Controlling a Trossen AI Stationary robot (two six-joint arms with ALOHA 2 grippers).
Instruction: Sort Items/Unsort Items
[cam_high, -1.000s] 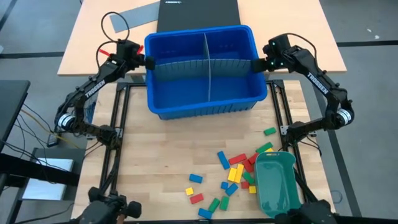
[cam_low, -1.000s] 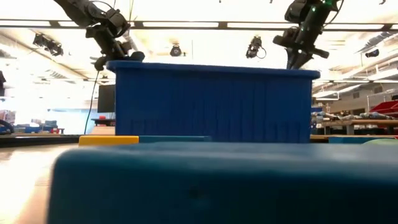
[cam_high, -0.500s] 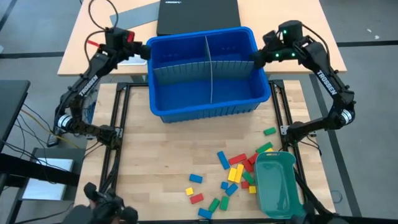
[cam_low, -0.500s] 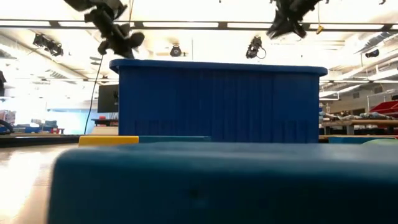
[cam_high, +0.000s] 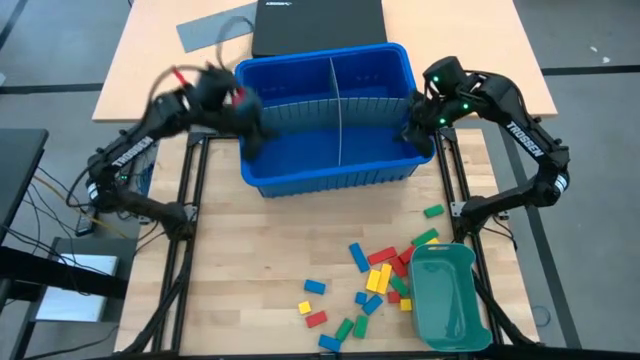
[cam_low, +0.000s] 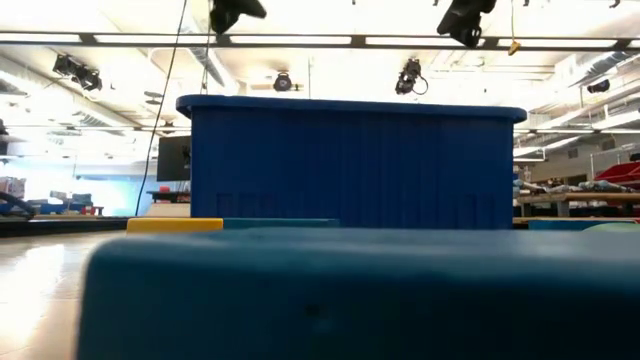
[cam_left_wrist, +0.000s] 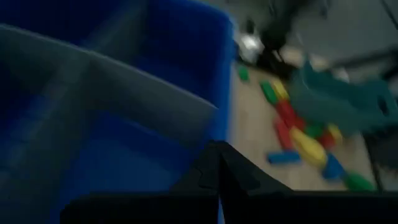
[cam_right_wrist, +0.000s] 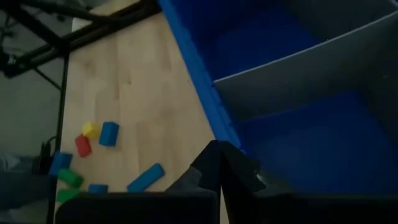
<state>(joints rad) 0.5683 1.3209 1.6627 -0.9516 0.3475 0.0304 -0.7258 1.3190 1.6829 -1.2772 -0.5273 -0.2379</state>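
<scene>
Over the blue bin's (cam_high: 330, 110) left rim, the left gripper (cam_high: 250, 128) hangs blurred, fingers apparently shut and empty. Right gripper (cam_high: 418, 132), pinched closed, empty, sits at the right rim. Blocks (cam_high: 375, 280) lie scattered on the near tabletop (cam_high: 250, 270) beside the green tray (cam_high: 445, 300).

- A light wooden table top (cam_high: 250, 250) sat on a black metal frame (cam_high: 190, 210).
- A second, paler desk (cam_high: 150, 50) stood behind it, carrying a dark flat case (cam_high: 318, 22) and a grey sheet (cam_high: 215, 28).
- The floor (cam_high: 590, 40) was grey.
- In the low view, long ceiling light strips (cam_low: 290, 40) glowed over a bright open workshop with cluttered benches (cam_low: 580, 190).
</scene>
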